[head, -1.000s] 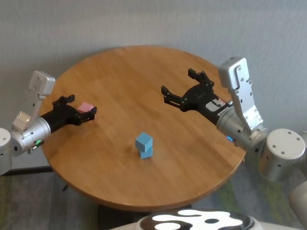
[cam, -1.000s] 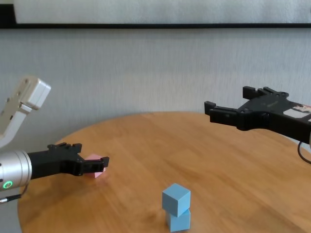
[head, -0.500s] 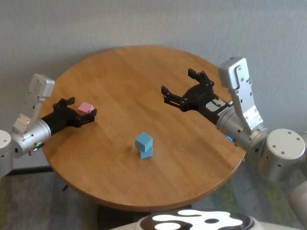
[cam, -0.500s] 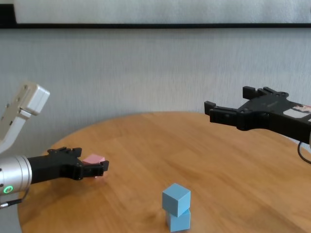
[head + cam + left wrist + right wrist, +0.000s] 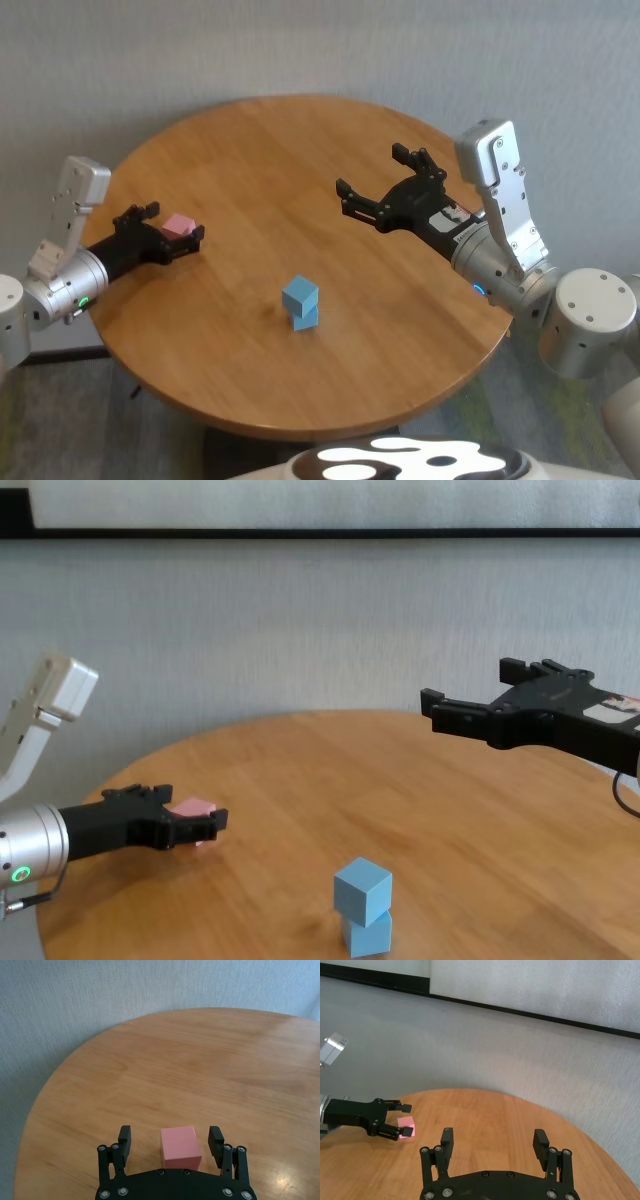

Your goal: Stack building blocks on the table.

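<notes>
1 pink block (image 5: pixel 180 1147) btwn left tool (image 5: pixel 170 1142) fingers

Head: I look down on the whole table (image 5: pixel 250 330).
Chest: low, level, facing the far wall.
Wrists: each looks past its own fingers.
Shared: pink block (image 5: pixel 180 1146).

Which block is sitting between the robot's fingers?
The pink block, alone near the table's left side, between the open left tool's fingers. The two light blue blocks are stacked mid-table.
</notes>
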